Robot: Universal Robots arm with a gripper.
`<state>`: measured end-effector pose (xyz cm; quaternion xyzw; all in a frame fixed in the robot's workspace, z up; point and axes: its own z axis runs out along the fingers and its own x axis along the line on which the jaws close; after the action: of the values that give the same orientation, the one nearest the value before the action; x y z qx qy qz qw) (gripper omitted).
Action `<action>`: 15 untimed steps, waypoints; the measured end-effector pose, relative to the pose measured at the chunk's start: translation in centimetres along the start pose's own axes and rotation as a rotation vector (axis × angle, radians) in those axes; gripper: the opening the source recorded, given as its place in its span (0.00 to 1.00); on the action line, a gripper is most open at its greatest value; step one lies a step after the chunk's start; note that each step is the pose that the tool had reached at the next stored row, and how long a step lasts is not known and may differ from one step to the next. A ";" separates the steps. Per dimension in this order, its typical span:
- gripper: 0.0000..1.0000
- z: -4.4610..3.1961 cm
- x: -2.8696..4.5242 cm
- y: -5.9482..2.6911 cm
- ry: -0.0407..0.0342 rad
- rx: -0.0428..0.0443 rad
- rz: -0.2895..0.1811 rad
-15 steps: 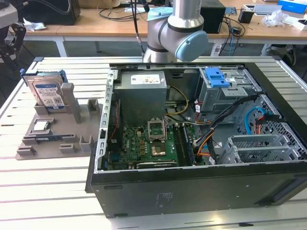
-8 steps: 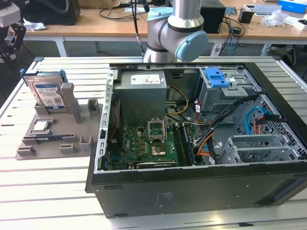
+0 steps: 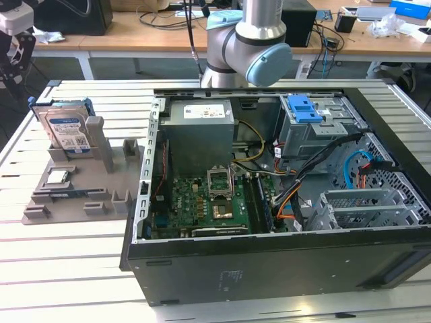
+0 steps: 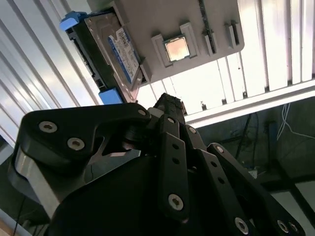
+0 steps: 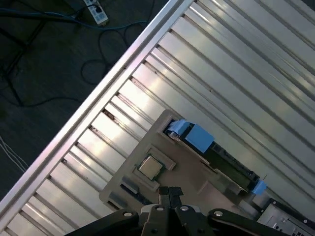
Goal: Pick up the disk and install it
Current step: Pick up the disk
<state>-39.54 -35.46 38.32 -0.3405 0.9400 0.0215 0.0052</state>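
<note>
Claw [image 5: 171, 192] tips together, empty; disk [image 3: 66, 129] upright at holder [image 3: 71, 204] edge, open room btwn.

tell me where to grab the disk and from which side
Probably best: pinch the disk across its flat faces near the top edge, coming down from above. It stands on edge in the gray holder, lower part seated there, top edge free.

Slatted aluminium table [image 3: 67, 235], glare on the slats. Wooden desk [image 3: 135, 40] behind it, cluttered with cables [image 3: 161, 17]. Dark floor [image 5: 44, 64]: power strip [image 5: 96, 12], loose blue cable [image 5: 49, 19].
</note>
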 end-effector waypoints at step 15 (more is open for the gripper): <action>0.11 0.00 0.00 0.00 0.0058 -0.0038 -0.156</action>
<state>-39.54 -35.46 38.31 -0.4129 0.9105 0.0219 0.0035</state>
